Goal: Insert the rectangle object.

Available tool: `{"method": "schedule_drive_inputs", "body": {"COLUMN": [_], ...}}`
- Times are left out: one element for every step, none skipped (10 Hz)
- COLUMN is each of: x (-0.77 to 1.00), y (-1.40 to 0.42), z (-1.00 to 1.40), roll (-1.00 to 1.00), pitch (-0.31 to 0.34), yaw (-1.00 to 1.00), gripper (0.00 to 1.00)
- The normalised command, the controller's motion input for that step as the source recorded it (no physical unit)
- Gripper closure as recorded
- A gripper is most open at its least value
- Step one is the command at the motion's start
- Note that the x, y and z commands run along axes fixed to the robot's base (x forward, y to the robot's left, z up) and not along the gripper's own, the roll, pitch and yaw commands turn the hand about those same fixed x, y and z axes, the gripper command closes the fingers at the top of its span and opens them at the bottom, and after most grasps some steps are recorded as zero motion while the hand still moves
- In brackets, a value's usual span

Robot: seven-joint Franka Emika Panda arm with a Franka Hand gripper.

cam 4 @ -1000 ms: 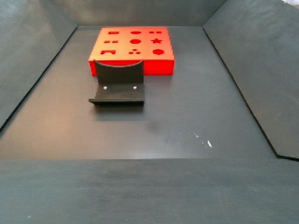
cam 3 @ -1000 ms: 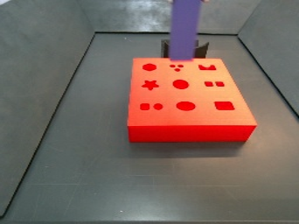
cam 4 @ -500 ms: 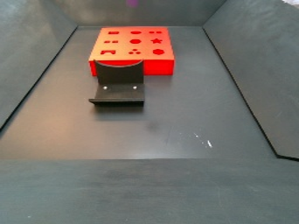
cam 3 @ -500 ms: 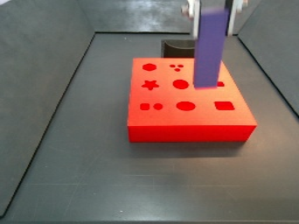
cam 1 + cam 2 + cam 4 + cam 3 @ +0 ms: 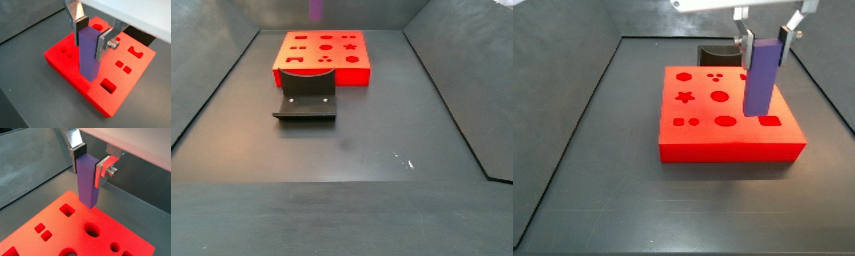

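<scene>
My gripper point(image 5: 764, 38) is shut on the rectangle object point(image 5: 760, 75), a long purple-blue bar that hangs upright from the fingers. Its lower end hovers just above the red block point(image 5: 714, 140), close to the rectangular hole point(image 5: 771, 121) at the block's right side. Both wrist views show the bar point(image 5: 89, 55) point(image 5: 88, 180) clamped between the silver fingers point(image 5: 105, 42) point(image 5: 102, 170), with the gripper point(image 5: 91, 31) point(image 5: 91, 159) over the block point(image 5: 67, 62) point(image 5: 73, 235). The hole point(image 5: 107, 86) lies just past the bar's tip. In a side view only the bar's tip point(image 5: 317, 10) shows above the block point(image 5: 322, 72).
The dark fixture point(image 5: 305, 100) stands on the floor against one side of the red block; it also shows behind the block point(image 5: 718, 50). The block's top has several other shaped holes, such as a star point(image 5: 684, 97) and an oval point(image 5: 724, 121). Grey walls point(image 5: 567, 30) surround the floor.
The gripper has carried the bar from over the fixture behind the block across to the block's right side and lower, near the rectangular hole. Block and fixture have not moved.
</scene>
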Motion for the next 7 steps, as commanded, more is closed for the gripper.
{"method": "schedule_drive_inputs", "body": {"x": [0.77, 0.95, 0.99, 0.97, 1.00, 1.00, 1.00], "y": [-0.01, -0.05, 0.00, 0.00, 0.03, 0.10, 0.21], "z": [-0.09, 0.00, 0.00, 0.00, -0.05, -0.14, -0.24], "roll": [0.27, 0.28, 0.35, 0.33, 0.27, 0.34, 0.38], "pitch": [0.000, 0.000, 0.000, 0.053, 0.116, 0.157, 0.197], "yaw": [-0.06, -0.11, -0.09, -0.04, 0.00, 0.00, 0.03], "gripper": [1.00, 1.00, 1.00, 1.00, 1.00, 1.00, 1.00]}}
